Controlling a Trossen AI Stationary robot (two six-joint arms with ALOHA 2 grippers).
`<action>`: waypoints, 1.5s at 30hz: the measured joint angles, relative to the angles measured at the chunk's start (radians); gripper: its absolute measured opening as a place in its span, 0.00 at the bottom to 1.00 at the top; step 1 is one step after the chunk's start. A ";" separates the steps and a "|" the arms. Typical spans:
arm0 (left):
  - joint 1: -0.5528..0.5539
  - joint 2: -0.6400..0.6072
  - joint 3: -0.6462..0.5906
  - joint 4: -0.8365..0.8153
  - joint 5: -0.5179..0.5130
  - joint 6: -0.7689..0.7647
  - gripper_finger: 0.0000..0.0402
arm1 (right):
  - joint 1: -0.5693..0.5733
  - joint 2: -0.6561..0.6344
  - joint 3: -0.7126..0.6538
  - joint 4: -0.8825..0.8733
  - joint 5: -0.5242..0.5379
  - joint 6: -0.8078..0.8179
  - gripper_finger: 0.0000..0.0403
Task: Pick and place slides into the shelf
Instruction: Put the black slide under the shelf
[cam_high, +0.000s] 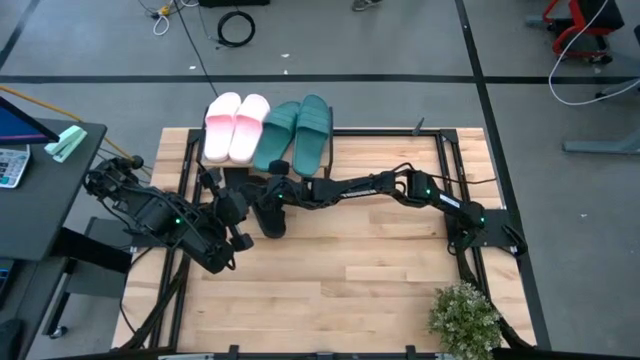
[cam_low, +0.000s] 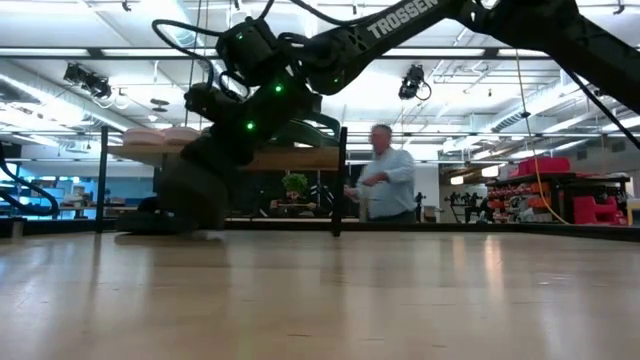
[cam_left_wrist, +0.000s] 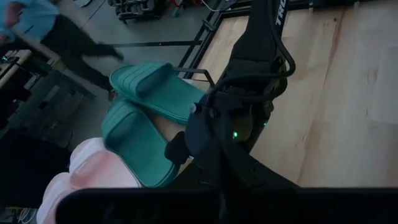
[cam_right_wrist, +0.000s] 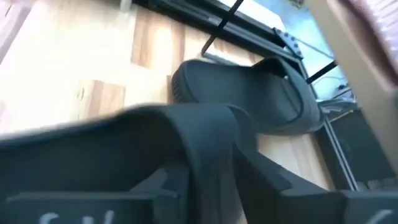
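On the shelf (cam_high: 225, 172) at the far side of the bench (cam_high: 340, 290) lay four slides: a pale pink pair (cam_high: 236, 126) beside a teal green pair (cam_high: 296, 132), side by side on the plank top. Just in front of the shelf, down on the bench, lay a black slide (cam_high: 270, 212), directly under the right end effector (cam_high: 277, 192); from the right wrist view, seen close ahead of the fingers (cam_right_wrist: 205, 155), strap arched, sole flat on the wood. Could not tell whether the right end effector's jaws stood apart or gripped the slide. Near the bench's left side hung the left end effector (cam_high: 232, 205), jaws closed on nothing visible, just beside the black slide and short of the shelf. Beyond the bench, in the low view, stood a person (cam_low: 385, 185).
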 joint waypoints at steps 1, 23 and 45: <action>0.000 0.000 0.000 0.002 0.000 -0.002 0.03 | 0.002 0.000 0.000 -0.009 0.006 0.000 0.29; -0.003 0.004 -0.023 0.002 0.062 -0.155 0.06 | 0.131 -0.091 -0.002 -0.373 0.160 0.263 0.32; -0.037 0.002 -0.130 -0.023 0.069 -0.215 0.01 | 0.402 -0.062 -0.019 -0.293 0.145 0.541 0.01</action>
